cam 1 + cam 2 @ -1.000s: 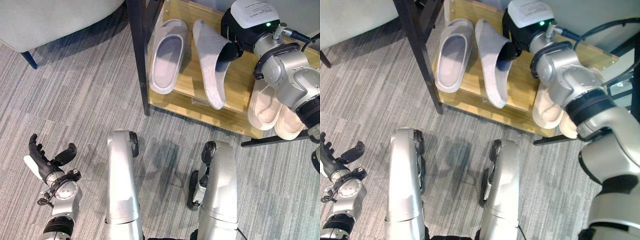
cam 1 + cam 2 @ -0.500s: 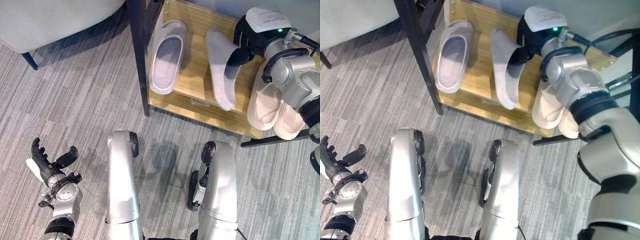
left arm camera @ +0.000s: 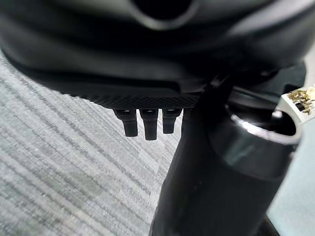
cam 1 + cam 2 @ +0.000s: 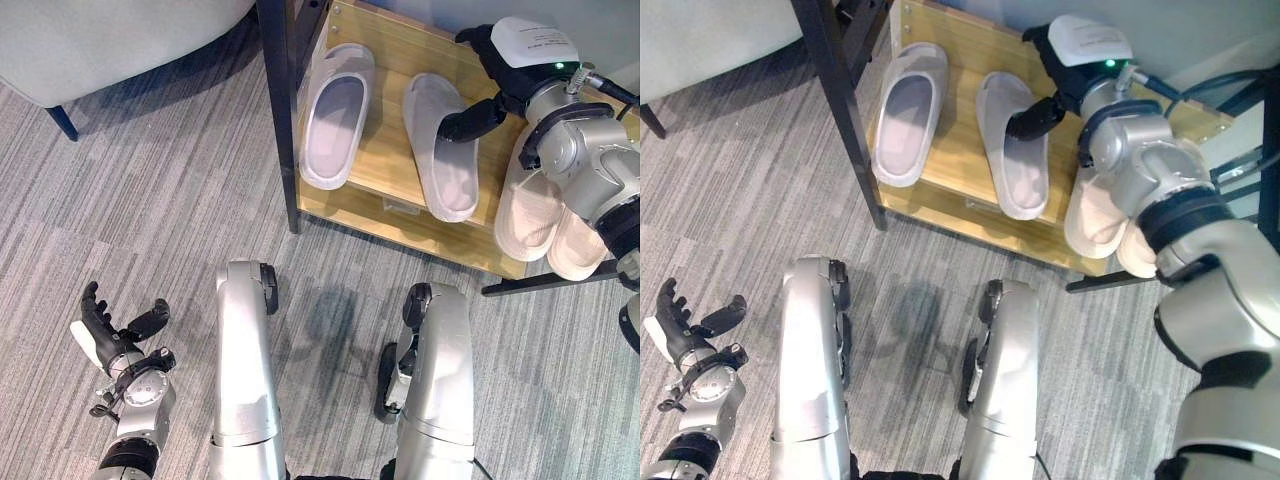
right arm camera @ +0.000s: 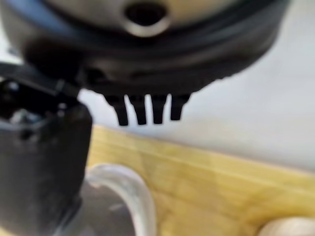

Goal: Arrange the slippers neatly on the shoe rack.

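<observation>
Seemingly near done, both grey slippers (image 4: 331,115) (image 4: 440,146) lie flat, soles down, on the rack (image 4: 385,180), the right hand (image 4: 490,85) fingers straight, thumb on the second one, left hand (image 4: 110,335) relaxed over the carpet

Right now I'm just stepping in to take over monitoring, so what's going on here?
The robot is lining up slippers on a wooden shoe rack. Its right hand is open, thumb over the second grey slipper, which lies flat beside the first grey slipper. A beige pair sits further right on the rack. The left hand hangs open over the carpet, idle.
</observation>
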